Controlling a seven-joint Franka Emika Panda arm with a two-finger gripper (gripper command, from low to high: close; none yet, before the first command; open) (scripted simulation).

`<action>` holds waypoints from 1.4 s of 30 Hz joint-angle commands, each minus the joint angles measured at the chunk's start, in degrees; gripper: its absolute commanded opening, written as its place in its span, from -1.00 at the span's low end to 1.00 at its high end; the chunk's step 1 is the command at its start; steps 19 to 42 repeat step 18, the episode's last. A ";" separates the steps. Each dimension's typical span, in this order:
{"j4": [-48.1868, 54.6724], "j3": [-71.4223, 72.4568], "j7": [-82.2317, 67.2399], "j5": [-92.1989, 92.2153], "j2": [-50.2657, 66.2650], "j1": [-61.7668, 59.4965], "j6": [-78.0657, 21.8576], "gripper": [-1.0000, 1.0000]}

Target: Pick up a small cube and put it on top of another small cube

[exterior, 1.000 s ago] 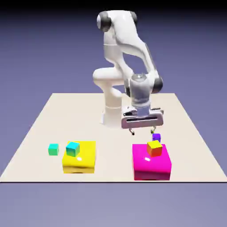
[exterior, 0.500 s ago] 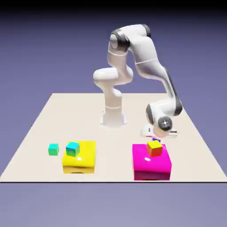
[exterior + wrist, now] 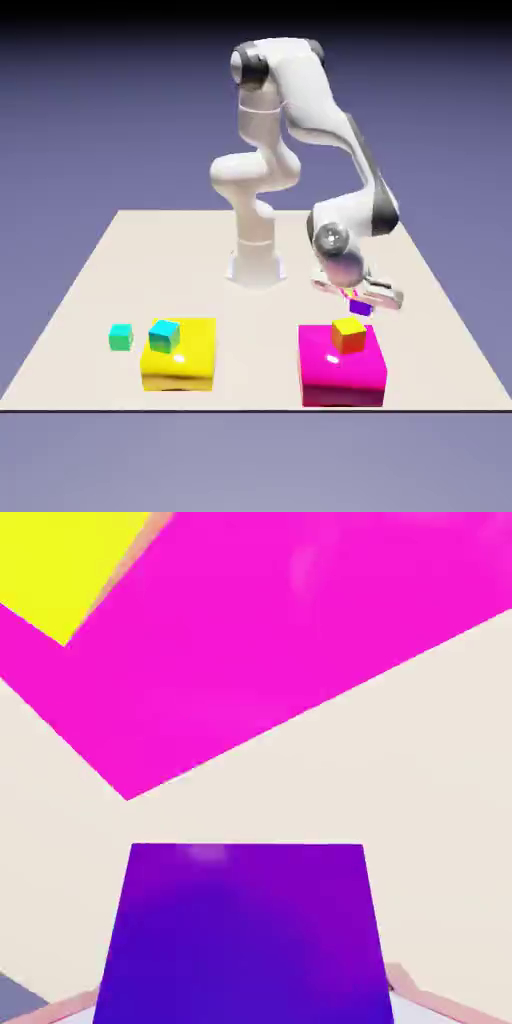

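The small cube (image 3: 360, 307), purple, sits between the fingers of my gripper (image 3: 361, 303), which is shut on it, low over the table just behind the big magenta block (image 3: 342, 366). The hand is tilted sideways. In the hand view the small cube (image 3: 245, 932) fills the lower middle, and only slivers of the fingertips (image 3: 18, 1000) show at its sides. The magenta block (image 3: 270, 642) spreads across the top of that view. An orange-and-yellow small cube (image 3: 348, 335) rests on top of the magenta block, and one yellow face of it (image 3: 60, 562) shows in the hand view's upper left corner.
A big yellow block (image 3: 180, 355) stands at the exterior view's left with a cyan cube (image 3: 164, 335) on it. Another cyan-green cube (image 3: 121, 337) lies on the table (image 3: 90, 290) beside it. The robot's base (image 3: 256, 262) rises behind.
The gripper went from open above the purple cube to shut on it. The hand dropped toward the table and rolled sideways, while the upper arm swung about.
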 commanded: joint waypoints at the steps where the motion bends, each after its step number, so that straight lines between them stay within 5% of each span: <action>1: -0.24 -1.04 2.59 2.22 -1.25 -0.29 0.77 -1.00; 9: -3.28 -6.66 21.18 18.15 -8.74 -3.77 7.13 -1.00; 15: -1.44 -3.62 14.33 27.28 -0.10 -1.35 12.71 -1.00; 16: -1.44 -3.62 14.33 27.28 -0.10 -1.35 12.71 1.00; 42: -1.88 -4.35 15.98 25.09 -2.17 -1.93 11.37 1.00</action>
